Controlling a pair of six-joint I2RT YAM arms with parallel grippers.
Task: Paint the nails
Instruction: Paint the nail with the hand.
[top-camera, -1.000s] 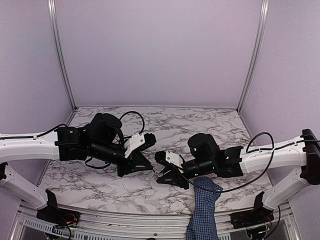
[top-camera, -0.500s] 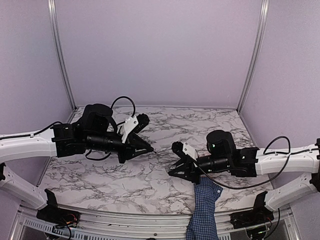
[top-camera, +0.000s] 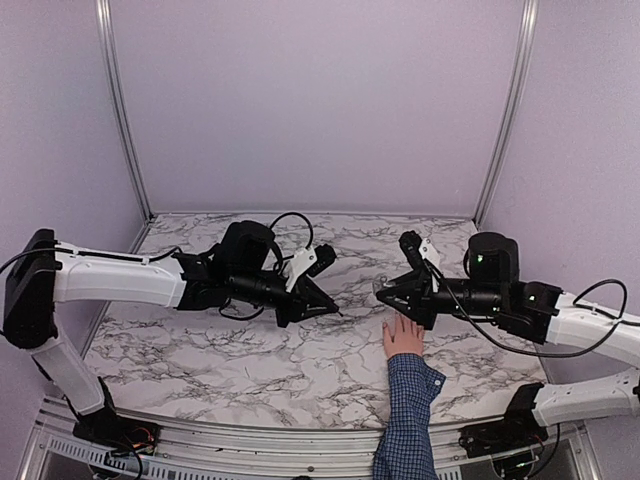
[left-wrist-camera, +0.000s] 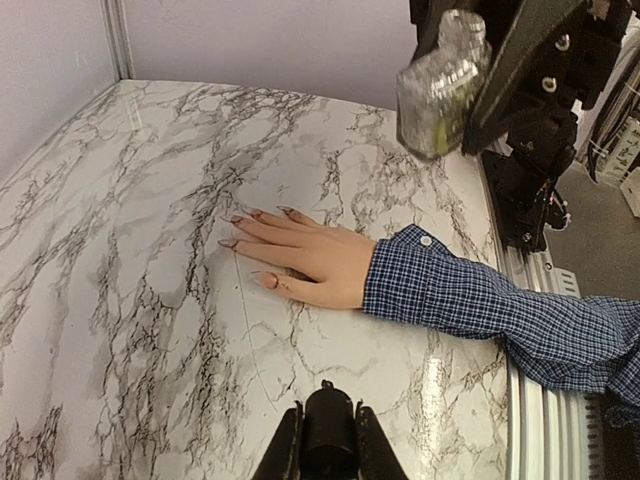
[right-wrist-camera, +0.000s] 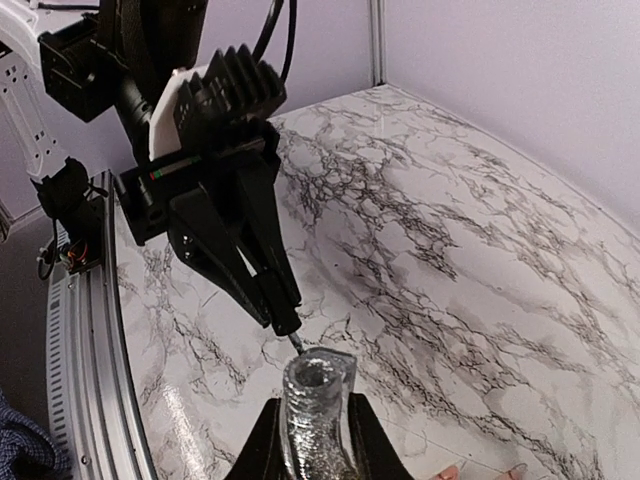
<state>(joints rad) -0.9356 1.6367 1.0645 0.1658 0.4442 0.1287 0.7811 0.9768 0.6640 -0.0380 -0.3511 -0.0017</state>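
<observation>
A pale hand (left-wrist-camera: 315, 258) in a blue checked sleeve (top-camera: 405, 410) lies flat on the marble, fingers spread; its nails (left-wrist-camera: 237, 219) show in the left wrist view. My right gripper (right-wrist-camera: 312, 410) is shut on a small grey bottle (left-wrist-camera: 440, 82) with an open mouth, held above the table just beyond the fingertips. My left gripper (left-wrist-camera: 326, 425) is shut on the black cap (left-wrist-camera: 328, 445). In the right wrist view the cap's thin brush tip (right-wrist-camera: 296, 341) hangs just outside the bottle's mouth. The two grippers face each other tip to tip (top-camera: 350, 298).
Marble tabletop (top-camera: 250, 360) with purple walls behind and at both sides. A metal rail (top-camera: 250, 435) runs along the near edge. The sleeve crosses that rail at centre right. Black cables loop over both wrists.
The right arm has lifted and both arms have swung toward the back, uncovering the hand. The right gripper moved right and back with the bottle; the left gripper followed rightward, with the brush still short of the bottle's mouth.
</observation>
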